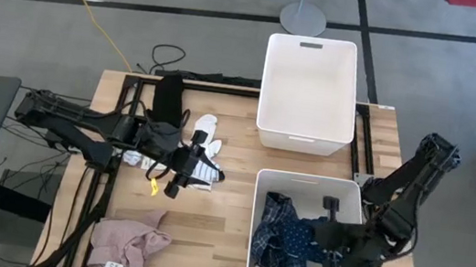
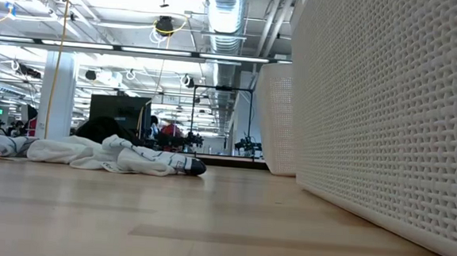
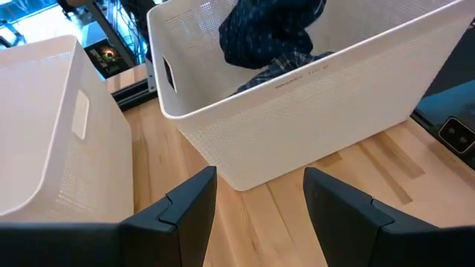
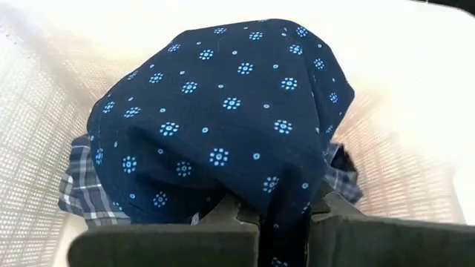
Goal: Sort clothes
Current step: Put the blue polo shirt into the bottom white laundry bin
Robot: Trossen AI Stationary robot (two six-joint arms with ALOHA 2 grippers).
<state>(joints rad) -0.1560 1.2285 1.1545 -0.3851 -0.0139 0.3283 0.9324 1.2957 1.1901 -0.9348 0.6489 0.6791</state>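
My right gripper (image 4: 284, 219) is inside the near white bin (image 1: 354, 193), shut on the navy dotted piece (image 4: 223, 111), which lies heaped on the blue plaid shirt (image 1: 273, 249). My left gripper (image 1: 184, 161) is open and empty above the table, next to the white and striped socks (image 1: 206, 152); in its wrist view (image 3: 260, 193) it faces the near bin. The socks also show in the low view (image 2: 123, 157), lying flat on the table. The black piece (image 1: 169, 97) lies at the far left, and the pink piece (image 1: 127, 243) at the near left edge. My right gripper has a fold of the navy dotted piece's near side (image 4: 286, 200) between its two fingers (image 4: 237, 215). One layer or several, I cannot tell. The rest of the piece bulges ahead of the fingers and rests on the plaid shirt (image 4: 82, 200) inside the bin.
A second white bin (image 1: 302, 137) stands at the far middle of the table, with nothing showing in it. The near bin's wall (image 2: 388, 114) fills the low view's right. Bare wood (image 1: 207, 231) lies between the pink piece and the near bin.
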